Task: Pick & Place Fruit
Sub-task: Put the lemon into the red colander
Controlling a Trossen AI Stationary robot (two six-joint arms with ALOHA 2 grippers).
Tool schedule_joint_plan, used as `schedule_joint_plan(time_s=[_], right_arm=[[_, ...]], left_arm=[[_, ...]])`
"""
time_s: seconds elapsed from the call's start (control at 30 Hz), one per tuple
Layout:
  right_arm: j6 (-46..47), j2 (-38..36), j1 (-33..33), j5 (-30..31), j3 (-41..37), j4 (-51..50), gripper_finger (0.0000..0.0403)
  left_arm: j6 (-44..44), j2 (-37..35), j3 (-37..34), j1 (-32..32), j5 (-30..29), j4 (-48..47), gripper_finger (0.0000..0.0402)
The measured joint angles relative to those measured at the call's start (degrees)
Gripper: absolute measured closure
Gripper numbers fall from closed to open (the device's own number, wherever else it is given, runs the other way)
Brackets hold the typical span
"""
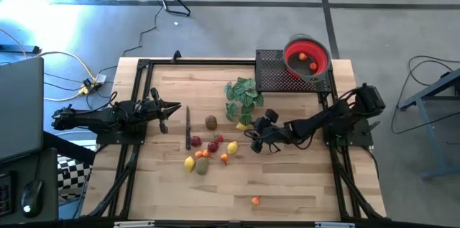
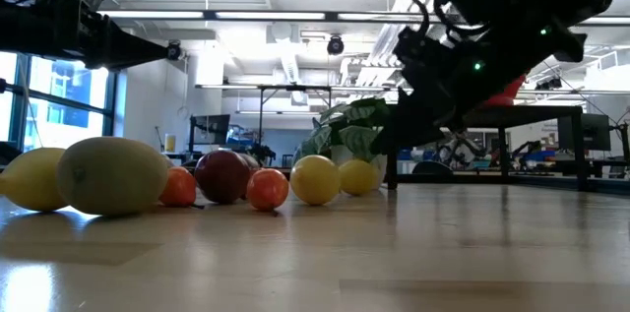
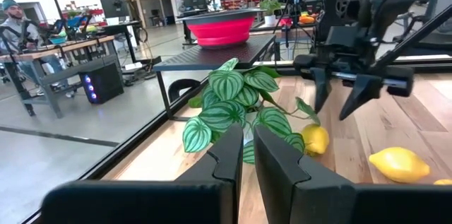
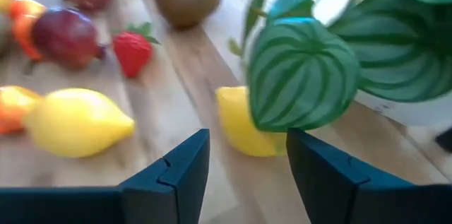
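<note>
High view, right arm: reaches in from the worktop's (image 1: 302, 185) right edge, bent at the elbow, its right gripper (image 1: 257, 137) low over the wood, jaws pointing toward the small toy fruits (image 1: 208, 150).
High view, left arm: stretched inward across the left edge, left gripper (image 1: 167, 110) apart from the fruit.
High view, bowl: round red bowl with grey rim (image 1: 307, 58) on a black mesh stand, well behind the right jaws.
Low view, fruit: yellow, red and orange pieces lie in a row on the wood; the right arm hangs above, beside the green striped leafy sprig (image 2: 345, 127).
Left wrist view, left jaws: nearly closed, a slim gap, nothing between them.
Right wrist view, right jaws: parted, empty; small yellow lemon (image 4: 244, 121) just ahead of the gap, partly under a leaf; larger yellow lemon (image 4: 74, 121) off to one side.
</note>
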Motion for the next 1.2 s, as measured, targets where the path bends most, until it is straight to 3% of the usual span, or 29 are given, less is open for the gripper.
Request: schedule_joint_plan(time_s=[0.47,1.2], right_arm=[[1.47,0.00,-2.85,-5.45,0.00,-3.28,0.0177],[10.08,0.00,-2.83,-12.13,0.00,-2.29,0.0176]], left_arm=[[-0.01,0.00,0.00,0.00,-0.02,0.00,0.0368],[0.01,0.00,0.00,0.01,-0.11,-0.02,0.0368]])
